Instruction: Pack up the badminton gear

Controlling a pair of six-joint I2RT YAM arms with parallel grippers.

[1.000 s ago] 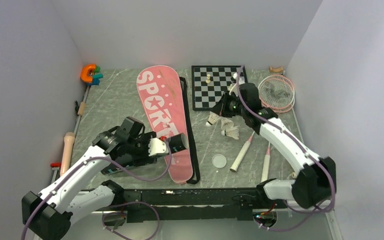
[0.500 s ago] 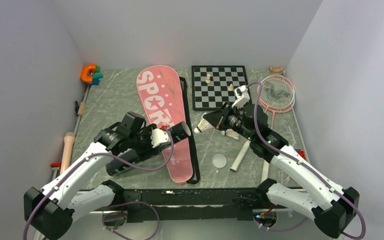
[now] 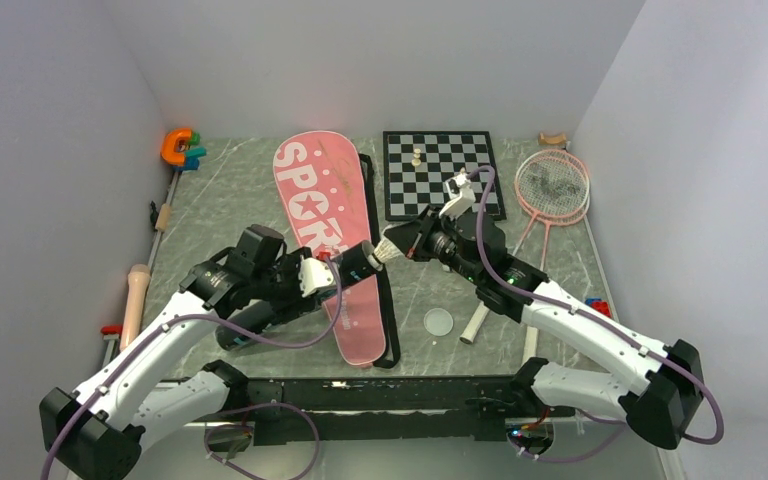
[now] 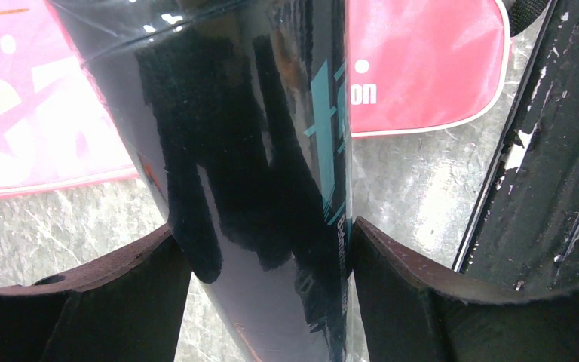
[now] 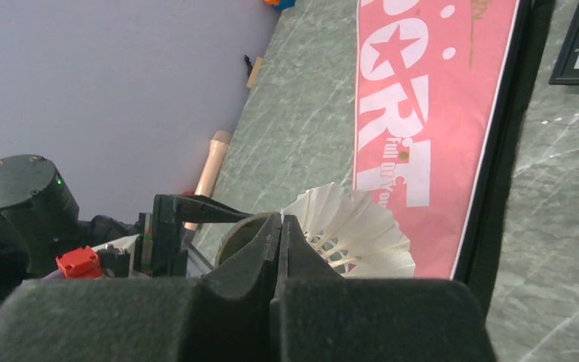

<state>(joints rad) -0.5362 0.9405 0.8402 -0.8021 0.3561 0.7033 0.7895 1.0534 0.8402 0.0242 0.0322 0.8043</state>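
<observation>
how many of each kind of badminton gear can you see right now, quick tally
rackets: 2
shuttlecock in view: 1 (any others are hidden behind the right arm)
black tube: 1
pink bag: 1
total: 5

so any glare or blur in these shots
Left wrist: small glare spots dot the glossy black tube, which takes up the middle of the frame. Right wrist: the near right gripper is soft, the shuttlecock and pink bag sharp. Top external: even light, faint shadows.
</observation>
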